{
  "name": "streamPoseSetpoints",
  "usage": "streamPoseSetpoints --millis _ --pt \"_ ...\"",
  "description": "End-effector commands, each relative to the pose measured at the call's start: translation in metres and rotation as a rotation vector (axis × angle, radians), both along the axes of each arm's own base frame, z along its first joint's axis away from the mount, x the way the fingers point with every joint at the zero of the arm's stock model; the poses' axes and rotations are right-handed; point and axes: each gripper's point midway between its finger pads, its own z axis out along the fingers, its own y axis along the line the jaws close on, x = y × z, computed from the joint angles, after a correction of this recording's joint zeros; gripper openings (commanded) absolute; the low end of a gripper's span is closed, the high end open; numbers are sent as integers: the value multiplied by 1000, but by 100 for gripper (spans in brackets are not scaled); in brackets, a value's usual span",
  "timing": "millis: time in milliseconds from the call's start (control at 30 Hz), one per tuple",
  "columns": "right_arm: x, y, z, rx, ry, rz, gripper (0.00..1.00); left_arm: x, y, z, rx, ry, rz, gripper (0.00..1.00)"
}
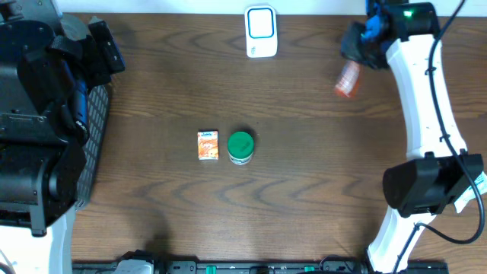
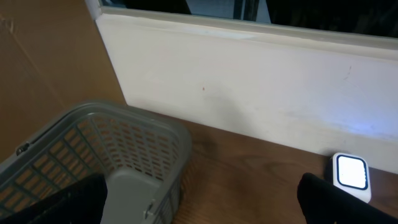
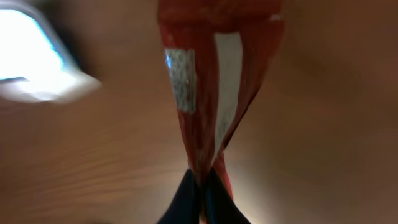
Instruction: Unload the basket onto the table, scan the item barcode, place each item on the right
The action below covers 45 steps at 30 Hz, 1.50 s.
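- The right jaws are pinching shut on 1 end of the red packet point(image 3: 217, 74), holding it above the desk point(image 1: 304, 190), right of the white scanner point(image 1: 260, 32).
- The left jaws are standing wide open, empty, near the grey basket point(image 2: 124, 149).
- Presenting is seemingly under way; next, the packet point(image 3: 180, 81) is needing to be let go.

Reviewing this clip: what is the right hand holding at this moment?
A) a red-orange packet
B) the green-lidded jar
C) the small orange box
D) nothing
A: the right hand is pinched shut on the red-orange packet, off to the right of the white scanner, while the small orange box and green-lidded jar sit side by side on the table.
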Motion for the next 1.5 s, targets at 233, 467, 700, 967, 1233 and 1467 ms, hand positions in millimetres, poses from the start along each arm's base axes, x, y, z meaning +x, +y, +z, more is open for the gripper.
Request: streamPoseSetpoints --millis 233,467,700,967,1233,1467 --pt "-67 -148 -42 -242 253 -385 1 -1 2 0 -6 -3 10 98" --pt "-119 -240 -89 -368 369 -568 1 -1 2 0 -6 -3 10 98" --pt "-172 -298 -144 -322 414 -711 3 -1 2 0 -7 -3 10 98" --pt "-116 -276 -128 95 204 -534 99 -1 2 0 -6 -3 10 98" --pt "-31 -151 -36 504 -13 -187 99 -1 2 0 -7 -3 10 98" --pt "-25 22 -43 591 140 163 99 -1 2 0 -7 -3 10 98"
